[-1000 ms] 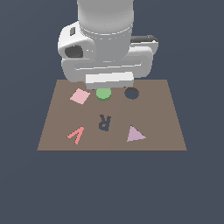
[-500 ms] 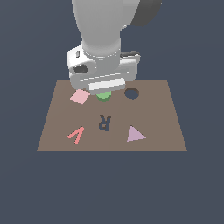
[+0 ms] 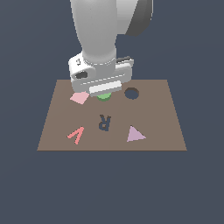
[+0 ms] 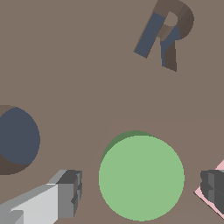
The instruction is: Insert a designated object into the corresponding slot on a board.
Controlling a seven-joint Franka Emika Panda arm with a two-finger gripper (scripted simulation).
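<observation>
A: Where's the tool [image 4: 141,192] at?

B: It's come down a good way from half a second back, when it hung higher over the far edge of the board [image 3: 175,127]. The wrist view shows its fingers [image 4: 65,194] spread wide, one either side of the disc [image 4: 141,177] and neither touching it. It holds nothing.

A: And the disc?

B: Flat on the board, where it was a second ago. In the exterior view the hand covers most of it, with just a green sliver [image 3: 103,96] showing under the hand.

A: What's around it?

B: In the exterior view, the pink square [image 3: 79,98] sits just beside it at 9 o'clock and the slot [image 3: 131,92] nearby at 3 o'clock. The dark R [image 3: 104,122] is at 6 o'clock, the lilac triangle [image 3: 135,134] at about 4, and a red V [image 3: 76,134] at about 7. One finger hangs right over the square's corner [image 4: 218,192].

A: So what does the drop mean?

B: I'd say the approach is nearly finished and the pinch comes next. The slot is empty, so lifting, carrying and inserting are all still to do. Closing should be watched on the square's side, where the finger might catch that corner.
</observation>
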